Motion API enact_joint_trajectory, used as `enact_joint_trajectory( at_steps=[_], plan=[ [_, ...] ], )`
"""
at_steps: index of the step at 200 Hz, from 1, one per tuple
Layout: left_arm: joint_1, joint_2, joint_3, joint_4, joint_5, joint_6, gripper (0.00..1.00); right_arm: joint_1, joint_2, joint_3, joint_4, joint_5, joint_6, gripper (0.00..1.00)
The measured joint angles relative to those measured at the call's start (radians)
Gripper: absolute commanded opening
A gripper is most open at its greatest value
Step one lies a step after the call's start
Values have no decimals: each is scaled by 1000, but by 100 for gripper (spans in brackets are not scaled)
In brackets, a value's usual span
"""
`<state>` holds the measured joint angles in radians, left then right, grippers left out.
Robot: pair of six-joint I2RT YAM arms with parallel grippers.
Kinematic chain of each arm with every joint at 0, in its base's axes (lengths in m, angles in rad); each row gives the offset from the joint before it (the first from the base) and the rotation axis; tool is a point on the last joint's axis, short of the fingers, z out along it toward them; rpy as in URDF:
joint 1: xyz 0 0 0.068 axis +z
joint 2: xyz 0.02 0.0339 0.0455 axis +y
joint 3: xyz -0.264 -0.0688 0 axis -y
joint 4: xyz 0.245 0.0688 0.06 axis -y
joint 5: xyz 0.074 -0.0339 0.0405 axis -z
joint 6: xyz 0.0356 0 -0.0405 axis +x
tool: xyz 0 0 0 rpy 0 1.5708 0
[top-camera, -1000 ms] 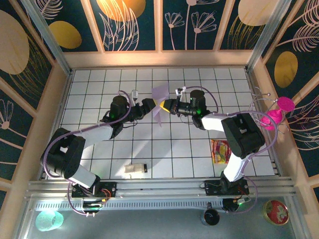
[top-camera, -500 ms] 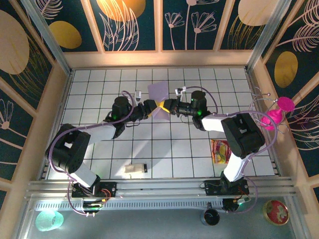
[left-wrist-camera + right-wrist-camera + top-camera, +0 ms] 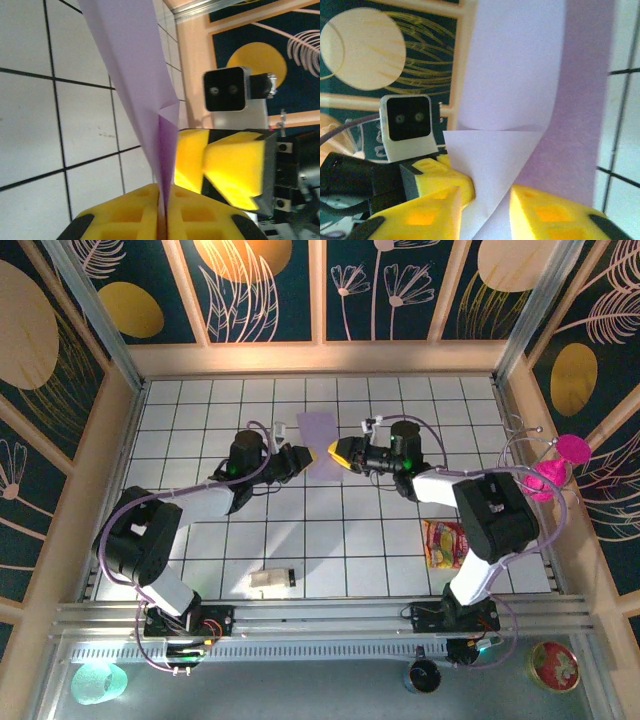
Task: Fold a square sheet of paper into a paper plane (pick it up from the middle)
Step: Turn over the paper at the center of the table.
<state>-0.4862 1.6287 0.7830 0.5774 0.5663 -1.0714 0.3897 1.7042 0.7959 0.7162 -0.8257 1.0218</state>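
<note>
Seen from above, the left arm [image 3: 215, 495] and right arm [image 3: 440, 485] reach low over the gridded tabletop [image 3: 190, 410], their wrists facing each other near its middle, and the lilac sheet of paper [image 3: 320, 430] is raised between them. In the left wrist view, the left jaws are pressed together on the sheet of paper [image 3: 135, 65] at its creased lower edge. In the right wrist view, the right jaws stand apart, and a folded corner of the sheet of paper [image 3: 520, 75] lies in the gap between them
</note>
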Motion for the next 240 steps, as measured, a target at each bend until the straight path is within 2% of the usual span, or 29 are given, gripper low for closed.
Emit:
enact_joint_trajectory(
  at_steps=[25,52,75,106,142,168,206,225,240],
  plan=[
    [3,-2,52,-130,-34,82,8,-51,-76,1,-151,70,-87,44],
    [4,-11,154,-391,-150,232,7,-77,-146,33,-358,211,-211,47],
    [3,-24,285,-645,-309,371,7,-79,-181,68,-493,334,-290,47],
    [-8,-39,423,-892,-551,500,7,-79,-196,77,-574,439,-337,47],
    [-77,42,559,-1095,-834,565,6,-79,-196,77,-621,510,-344,47],
    [-128,153,625,-1183,-971,580,6,-82,-196,76,-628,544,-343,47],
    [-183,284,683,-1241,-1049,581,8,-100,-217,43,-634,572,-332,47],
    [-202,320,694,-1226,-1027,571,13,-110,-225,27,-637,579,-325,47],
    [-209,337,692,-1194,-958,558,20,-114,-227,19,-639,583,-320,47]
  ],
)
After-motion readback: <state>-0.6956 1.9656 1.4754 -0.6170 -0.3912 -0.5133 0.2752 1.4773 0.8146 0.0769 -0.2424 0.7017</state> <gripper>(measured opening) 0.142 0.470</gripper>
